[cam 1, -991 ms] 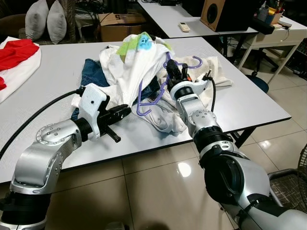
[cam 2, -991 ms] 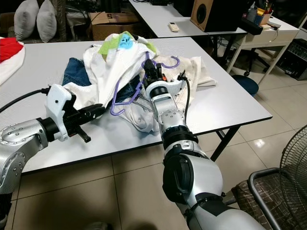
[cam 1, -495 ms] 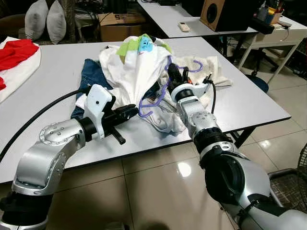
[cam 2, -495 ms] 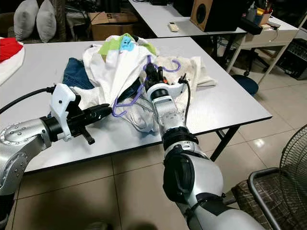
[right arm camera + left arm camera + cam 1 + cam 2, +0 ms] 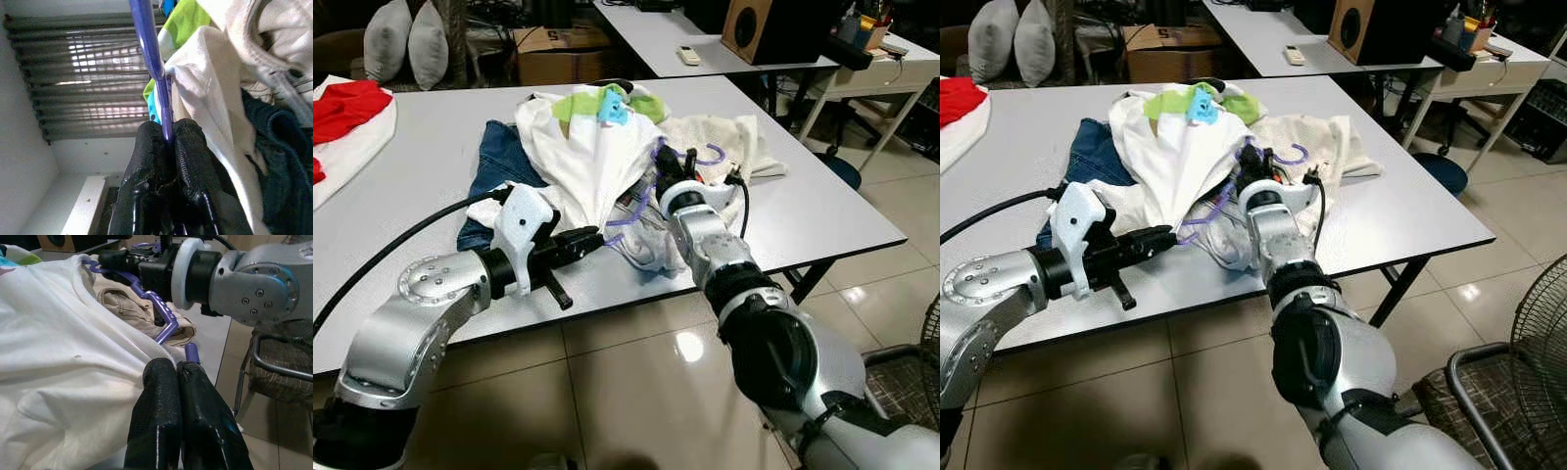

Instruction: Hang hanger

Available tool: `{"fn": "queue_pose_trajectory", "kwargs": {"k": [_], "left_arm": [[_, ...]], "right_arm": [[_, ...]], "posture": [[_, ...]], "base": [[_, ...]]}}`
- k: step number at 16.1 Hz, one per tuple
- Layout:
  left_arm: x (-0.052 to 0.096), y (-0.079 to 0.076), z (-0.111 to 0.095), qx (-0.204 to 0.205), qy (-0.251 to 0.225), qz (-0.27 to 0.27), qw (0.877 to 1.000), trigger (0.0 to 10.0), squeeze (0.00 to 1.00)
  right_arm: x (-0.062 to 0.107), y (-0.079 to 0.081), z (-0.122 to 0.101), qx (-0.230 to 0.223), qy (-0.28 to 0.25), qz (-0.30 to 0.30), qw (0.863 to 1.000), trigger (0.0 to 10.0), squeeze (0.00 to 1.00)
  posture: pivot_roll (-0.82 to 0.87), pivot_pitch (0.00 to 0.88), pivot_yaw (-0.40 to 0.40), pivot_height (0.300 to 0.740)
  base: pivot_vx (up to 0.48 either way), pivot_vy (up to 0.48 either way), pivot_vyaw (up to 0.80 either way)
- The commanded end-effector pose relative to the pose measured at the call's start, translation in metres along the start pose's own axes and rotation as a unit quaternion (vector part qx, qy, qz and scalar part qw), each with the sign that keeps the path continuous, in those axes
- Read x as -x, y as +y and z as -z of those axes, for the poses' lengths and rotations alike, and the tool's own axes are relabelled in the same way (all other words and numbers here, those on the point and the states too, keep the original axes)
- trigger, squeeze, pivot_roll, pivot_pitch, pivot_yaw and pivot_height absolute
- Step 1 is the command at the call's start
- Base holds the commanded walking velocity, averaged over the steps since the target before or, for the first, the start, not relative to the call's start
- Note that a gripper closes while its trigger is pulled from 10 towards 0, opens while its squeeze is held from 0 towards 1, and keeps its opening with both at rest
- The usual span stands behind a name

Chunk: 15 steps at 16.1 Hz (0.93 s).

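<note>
- A red garment (image 5: 347, 106) lay at the far left edge of the grey table (image 5: 431, 147), well apart from the clothes pile.
- Blue jeans (image 5: 494, 166) spread flat on the left side of the pile, partly under a white shirt (image 5: 587, 157).
- The left claw (image 5: 592, 236) reached in low over the table edge at the near left of the pile; its two black fingers (image 5: 166, 406) were pinching the edge of the white shirt, their tips just beside the lower end of the hanger.
- The white shirt draped over the middle of the pile, with a lime-green and light-blue cloth (image 5: 605, 101) on its top at the far side.
- The purple plastic hanger (image 5: 641, 201) was held up over the pile by the right claw, running from beside the left claw's tips up along the right edge of the white shirt, its hook (image 5: 705, 157) curving over a cream garment (image 5: 734, 142) on the pile's right side.
- The right claw (image 5: 663, 164) stood at the right of the white shirt, clenched on a bar of the hanger; the wrist view showed the purple bar (image 5: 156, 68) pinched between its two black fingers (image 5: 146, 156).
- A wooden speaker (image 5: 756, 27) sat on a second table (image 5: 666, 34) behind and to the right of the pile.
</note>
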<state>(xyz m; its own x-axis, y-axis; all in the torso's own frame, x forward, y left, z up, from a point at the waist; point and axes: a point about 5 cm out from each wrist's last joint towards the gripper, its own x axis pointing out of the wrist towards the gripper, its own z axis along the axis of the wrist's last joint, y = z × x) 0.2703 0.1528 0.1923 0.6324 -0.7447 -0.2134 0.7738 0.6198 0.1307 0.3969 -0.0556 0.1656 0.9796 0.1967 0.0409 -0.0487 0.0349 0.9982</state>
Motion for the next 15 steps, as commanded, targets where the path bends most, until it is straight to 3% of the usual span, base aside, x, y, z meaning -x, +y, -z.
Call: {"fn": "queue_pose_trajectory", "kwargs": {"k": [1,11,13,14,15], "left_arm": [[-0.002,-0.013,0.003,-0.002,0.007,0.038,0.999,0.0,0.0],[-0.019,-0.028,-0.006,0.054,-0.042,0.054,0.996,0.0,0.0],[-0.029,-0.031,-0.015,0.067,-0.063,0.059,0.994,0.0,0.0],[-0.036,-0.03,-0.036,0.095,-0.119,0.067,0.986,0.1,0.0],[-0.038,-0.029,-0.045,0.111,-0.144,0.07,0.981,0.4,0.0]], "right_arm": [[-0.006,0.019,-0.011,-0.01,-0.046,-0.026,0.999,10.0,0.0],[-0.009,0.026,-0.005,-0.033,-0.081,-0.013,0.996,10.0,0.0],[-0.008,0.025,0.01,-0.009,-0.065,-0.009,0.998,10.0,0.0],[-0.006,0.024,0.024,0.04,-0.043,-0.008,0.998,10.0,0.0],[-0.005,0.023,0.029,0.057,-0.035,-0.008,0.998,10.0,0.0]], "posture": [[0.16,0.007,-0.076,0.74],[0.18,0.003,-0.085,0.74],[0.17,0.0,-0.089,0.74],[0.16,0.0,-0.091,0.74],[0.16,0.0,-0.091,0.74]], "base": [[0.0,0.0,0.0],[0.0,0.0,0.0],[0.0,0.0,0.0],[0.0,0.0,0.0],[0.0,0.0,0.0]]}}
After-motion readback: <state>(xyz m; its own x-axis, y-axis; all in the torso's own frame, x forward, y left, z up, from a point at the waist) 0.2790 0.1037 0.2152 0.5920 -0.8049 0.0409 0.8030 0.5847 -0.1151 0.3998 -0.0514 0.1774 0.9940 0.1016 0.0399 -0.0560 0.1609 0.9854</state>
